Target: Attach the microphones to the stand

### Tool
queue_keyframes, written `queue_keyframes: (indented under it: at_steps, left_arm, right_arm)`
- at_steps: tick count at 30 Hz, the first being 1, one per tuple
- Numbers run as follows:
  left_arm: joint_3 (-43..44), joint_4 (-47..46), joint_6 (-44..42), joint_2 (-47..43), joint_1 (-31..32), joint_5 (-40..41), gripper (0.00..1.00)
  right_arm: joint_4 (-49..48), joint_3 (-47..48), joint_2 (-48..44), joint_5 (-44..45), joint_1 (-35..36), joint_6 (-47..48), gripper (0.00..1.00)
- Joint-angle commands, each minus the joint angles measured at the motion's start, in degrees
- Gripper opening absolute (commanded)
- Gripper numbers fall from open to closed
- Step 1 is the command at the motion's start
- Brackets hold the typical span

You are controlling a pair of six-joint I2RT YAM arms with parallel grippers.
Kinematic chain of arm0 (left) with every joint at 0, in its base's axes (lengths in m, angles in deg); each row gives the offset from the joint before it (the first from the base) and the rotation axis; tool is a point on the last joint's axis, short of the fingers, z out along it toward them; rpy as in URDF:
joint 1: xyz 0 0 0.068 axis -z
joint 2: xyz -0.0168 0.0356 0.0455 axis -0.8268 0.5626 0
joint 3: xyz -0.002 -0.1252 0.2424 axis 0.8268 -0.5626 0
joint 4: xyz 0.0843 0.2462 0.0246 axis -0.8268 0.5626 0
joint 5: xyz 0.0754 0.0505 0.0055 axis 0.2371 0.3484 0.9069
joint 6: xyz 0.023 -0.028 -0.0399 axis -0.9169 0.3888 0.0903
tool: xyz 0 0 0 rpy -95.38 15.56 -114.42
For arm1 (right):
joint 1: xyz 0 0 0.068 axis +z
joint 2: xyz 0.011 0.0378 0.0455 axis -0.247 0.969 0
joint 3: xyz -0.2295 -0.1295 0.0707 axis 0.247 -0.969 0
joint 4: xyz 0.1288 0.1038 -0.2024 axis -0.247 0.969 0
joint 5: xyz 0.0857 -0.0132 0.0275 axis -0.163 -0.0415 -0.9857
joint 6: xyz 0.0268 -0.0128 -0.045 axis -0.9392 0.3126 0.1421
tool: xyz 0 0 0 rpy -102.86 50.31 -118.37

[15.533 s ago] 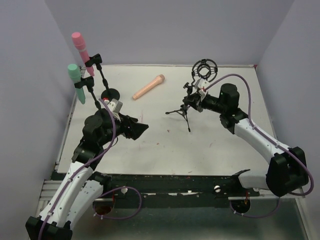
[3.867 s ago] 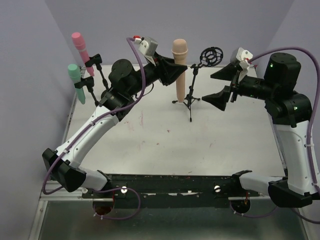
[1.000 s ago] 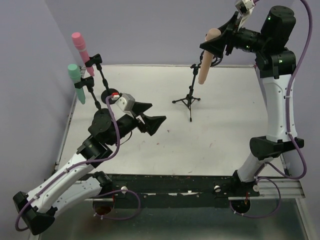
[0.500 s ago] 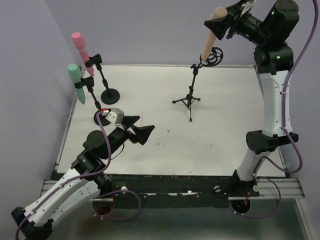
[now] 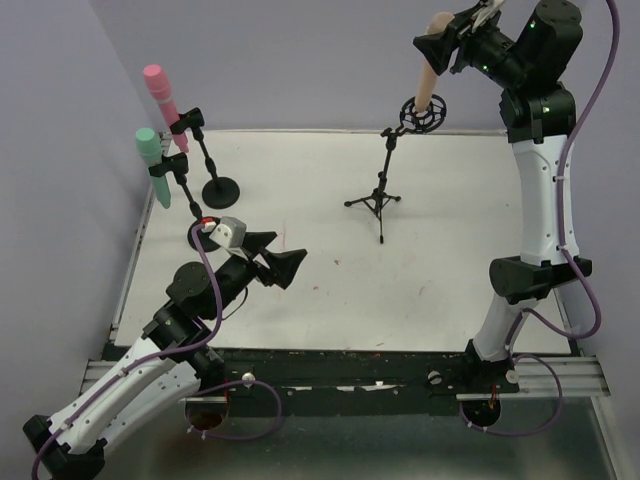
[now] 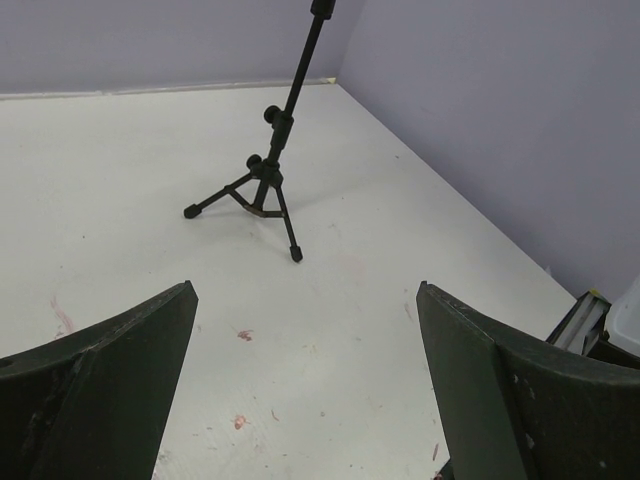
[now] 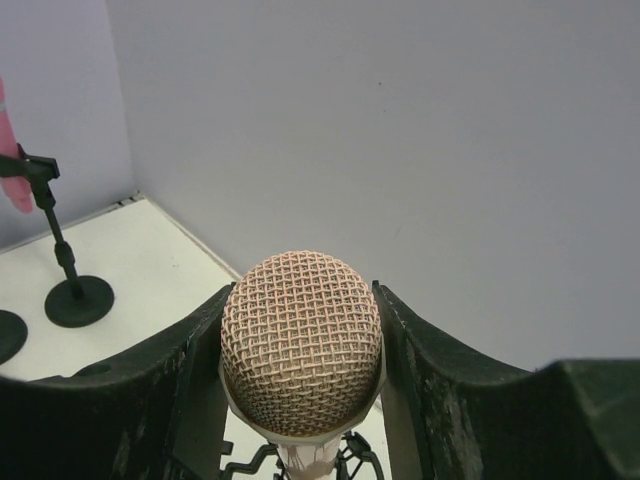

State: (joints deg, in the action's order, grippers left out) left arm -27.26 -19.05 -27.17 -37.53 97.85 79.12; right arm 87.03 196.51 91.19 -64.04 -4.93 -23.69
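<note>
The right gripper (image 5: 438, 46) is raised high at the far right of the white table (image 5: 450, 270) and is clamped on the slim peach-orange plastic microphone with a rounded mesh-textured head (image 5: 430, 78). In the right wrist view, the two dark fingers (image 7: 405, 370) press against either side of the microphone's head. The peach-orange microphone stands nearly upright, head uppermost and leaning slightly. Its lower end meets the black ring-shaped shock mount (image 5: 424, 115) at the top of the black tripod stand (image 5: 378, 200). The frames do not show how far it is seated in the ring. The left gripper (image 5: 276, 264) is held level well above the near left area of the table with its jaws spread wide and nothing between them. In its wrist view, the tripod stand appears well ahead of the fingers (image 6: 105, 390). The slim pink plastic microphone (image 5: 160, 92) sits tilted in the clip of a black round-base stand (image 5: 219, 187) at the far left. The slim mint-green plastic microphone (image 5: 150, 160) sits in the clip of a second black stand (image 5: 183, 180) just in front of it.
</note>
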Motion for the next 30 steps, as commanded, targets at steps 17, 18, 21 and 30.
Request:
queue_keyframes:
  at_steps: [17,18,21,30]
  left_arm:
    - [-7.2,-1.4,5.0,-5.0,-0.2,-0.2,0.99]
    - [-7.4,-1.4,5.3,-5.1,-0.2,-0.3,0.99]
    - [-8.4,-1.7,6.3,-5.8,-0.2,-0.4,0.99]
    - [-9.4,-2.2,5.9,-6.9,-0.2,-0.4,0.99]
  right_arm:
    - [1.6,-7.0,1.5,5.6,3.7,9.7,0.30]
    - [1.9,-7.3,1.7,6.2,4.3,10.2,0.31]
    - [2.1,-8.2,1.9,7.2,5.2,10.9,0.32]
    - [1.6,-13.8,2.5,15.3,6.0,10.9,0.36]
